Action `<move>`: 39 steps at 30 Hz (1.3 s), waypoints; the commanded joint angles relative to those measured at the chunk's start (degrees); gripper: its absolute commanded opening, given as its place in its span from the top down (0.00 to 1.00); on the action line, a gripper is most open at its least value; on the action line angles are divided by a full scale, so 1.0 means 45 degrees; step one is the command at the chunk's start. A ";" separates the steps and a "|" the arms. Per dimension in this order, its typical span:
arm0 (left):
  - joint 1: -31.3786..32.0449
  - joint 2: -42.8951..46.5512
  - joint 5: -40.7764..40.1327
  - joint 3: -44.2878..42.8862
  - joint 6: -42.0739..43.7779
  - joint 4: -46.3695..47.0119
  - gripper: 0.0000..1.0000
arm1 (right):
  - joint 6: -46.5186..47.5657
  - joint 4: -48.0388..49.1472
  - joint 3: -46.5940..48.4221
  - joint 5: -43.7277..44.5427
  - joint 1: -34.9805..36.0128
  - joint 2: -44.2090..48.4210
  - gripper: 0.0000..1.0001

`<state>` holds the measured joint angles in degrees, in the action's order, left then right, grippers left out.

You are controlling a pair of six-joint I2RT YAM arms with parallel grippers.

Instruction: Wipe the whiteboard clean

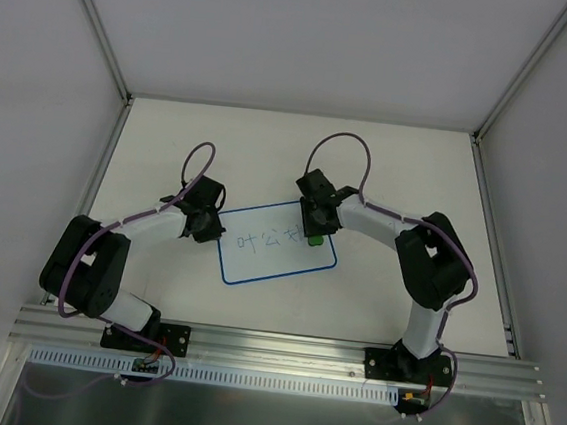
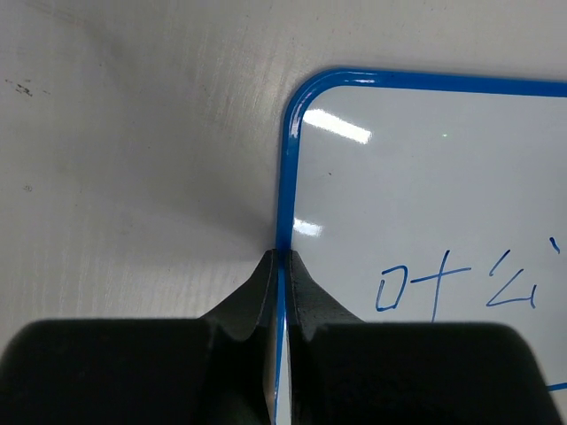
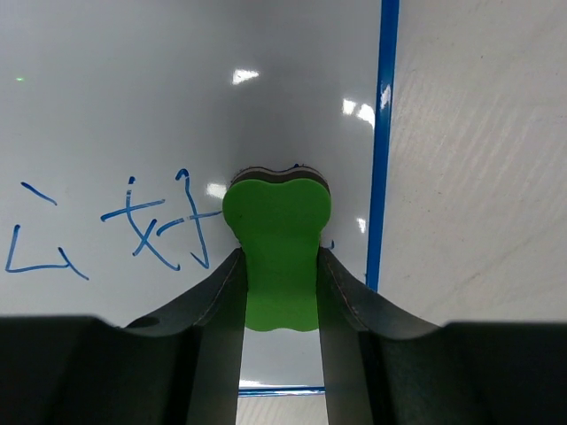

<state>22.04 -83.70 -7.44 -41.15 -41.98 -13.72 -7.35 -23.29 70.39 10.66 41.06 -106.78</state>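
The whiteboard [image 1: 277,245] lies flat on the table, white with a thin blue border and blue handwritten marks [image 1: 264,241]. My left gripper [image 2: 282,258] is shut on the whiteboard's left blue edge [image 2: 285,177], one finger on each side of it. My right gripper [image 3: 279,257] is shut on a small green eraser [image 3: 277,239] and presses it on the board near the right border [image 3: 384,133]. The marks [image 3: 151,226] lie just left of the eraser. In the top view the eraser [image 1: 315,241] shows under my right gripper [image 1: 314,226]; my left gripper [image 1: 208,227] is at the board's left edge.
The white table [image 1: 398,173] is fenced by aluminium rails [image 1: 489,232] at both sides and a rail along the front [image 1: 280,351]. The two arm bases [image 1: 146,338] stand on that front rail.
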 commanded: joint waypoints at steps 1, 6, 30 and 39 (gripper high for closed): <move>-0.0035 -0.0657 0.0325 0.0198 -0.0086 -0.0390 1.00 | -0.0143 -0.0468 0.0879 -0.0142 0.0406 -0.0526 1.00; -0.0055 -0.0697 0.0521 0.0276 -0.0184 -0.0214 1.00 | -0.0337 -0.0996 0.1992 -0.0861 0.1419 -0.1679 1.00; -0.0328 -0.0403 0.0618 0.0589 -0.0379 -0.0155 1.00 | -0.0846 -0.4767 0.2813 0.0935 -0.1059 -0.2188 1.00; -0.0328 -0.0579 0.1087 0.0433 -0.0340 -0.0019 1.00 | -0.1469 -0.5078 0.5976 -0.1154 0.1283 -0.4840 1.00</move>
<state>21.26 -84.23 -3.36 -40.34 -43.94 -10.13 -11.88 -43.79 94.59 12.43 42.06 -122.30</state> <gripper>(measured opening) 0.011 0.362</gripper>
